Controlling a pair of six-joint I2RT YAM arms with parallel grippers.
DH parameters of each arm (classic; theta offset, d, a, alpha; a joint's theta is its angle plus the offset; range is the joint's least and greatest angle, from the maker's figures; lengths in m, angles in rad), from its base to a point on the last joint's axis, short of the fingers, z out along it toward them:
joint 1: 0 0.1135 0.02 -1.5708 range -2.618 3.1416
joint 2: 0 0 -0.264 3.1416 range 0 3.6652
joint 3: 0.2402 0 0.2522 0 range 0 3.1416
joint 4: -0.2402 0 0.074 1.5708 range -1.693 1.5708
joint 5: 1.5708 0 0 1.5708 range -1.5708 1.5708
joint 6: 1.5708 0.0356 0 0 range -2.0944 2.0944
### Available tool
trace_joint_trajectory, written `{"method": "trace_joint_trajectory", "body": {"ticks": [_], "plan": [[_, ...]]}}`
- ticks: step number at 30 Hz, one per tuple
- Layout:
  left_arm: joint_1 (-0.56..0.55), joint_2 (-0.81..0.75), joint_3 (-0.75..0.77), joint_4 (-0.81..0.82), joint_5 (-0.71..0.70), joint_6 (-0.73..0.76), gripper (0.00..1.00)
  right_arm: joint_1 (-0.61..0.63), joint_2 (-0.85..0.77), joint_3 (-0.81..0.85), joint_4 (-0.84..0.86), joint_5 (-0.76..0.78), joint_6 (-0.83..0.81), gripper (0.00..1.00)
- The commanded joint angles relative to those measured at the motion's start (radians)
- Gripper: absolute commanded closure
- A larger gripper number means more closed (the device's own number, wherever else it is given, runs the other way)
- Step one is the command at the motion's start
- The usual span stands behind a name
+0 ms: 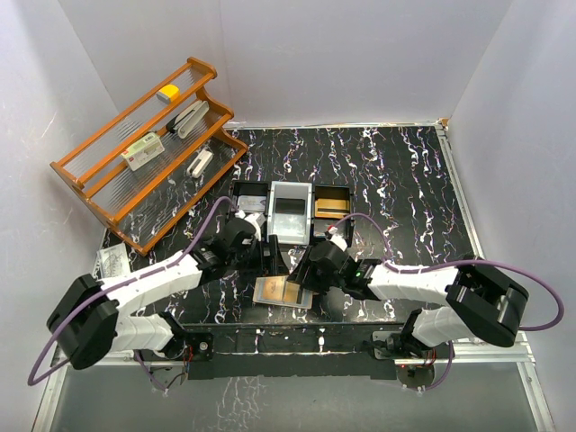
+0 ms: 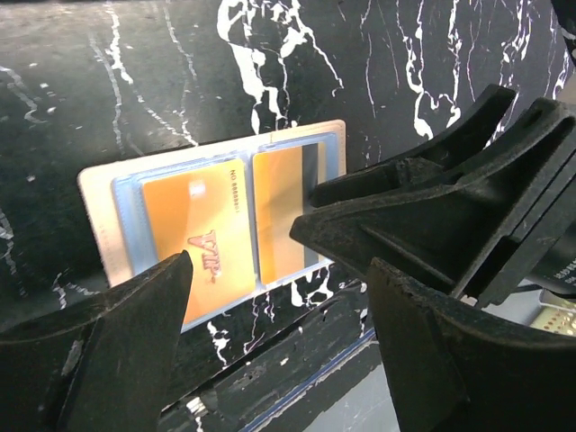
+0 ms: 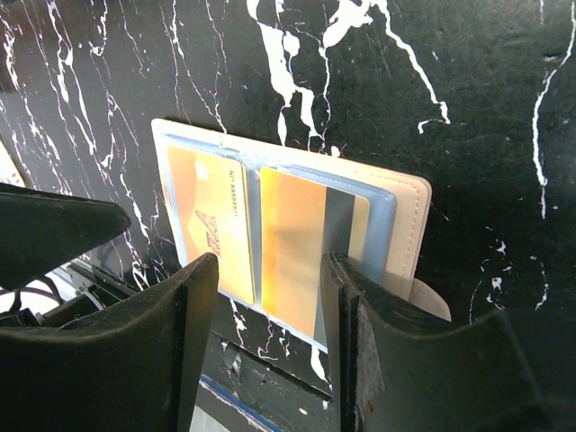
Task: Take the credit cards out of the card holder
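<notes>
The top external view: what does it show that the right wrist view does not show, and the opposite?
Only the top external view shows the wooden rack at the rear left and the three-compartment tray. Only the right wrist view clearly shows the print on the left credit card. Both show the card holder lying open on the black marbled table, both cards in its clear sleeves, with the right gripper over it.

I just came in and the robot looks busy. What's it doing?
The left gripper and the right gripper hang open close over a card holder that lies open and flat on the table. Two orange cards sit in its slots. Neither gripper holds a card yet.
</notes>
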Motion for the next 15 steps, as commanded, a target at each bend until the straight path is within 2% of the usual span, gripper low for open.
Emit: {"method": "trace_joint_trajectory", "body": {"ticks": [1,7,15], "plan": [[0.001,0.085,0.048,0.050,0.119,0.022,0.25,-0.002,0.014,-0.042,-0.059,0.048,0.005,0.52],[0.001,0.189,0.053,0.085,0.197,0.014,0.37,-0.003,-0.006,-0.048,-0.087,0.061,0.020,0.54],[0.000,0.260,0.044,0.133,0.258,0.000,0.44,-0.002,-0.057,-0.051,-0.096,0.057,0.020,0.55]]}}
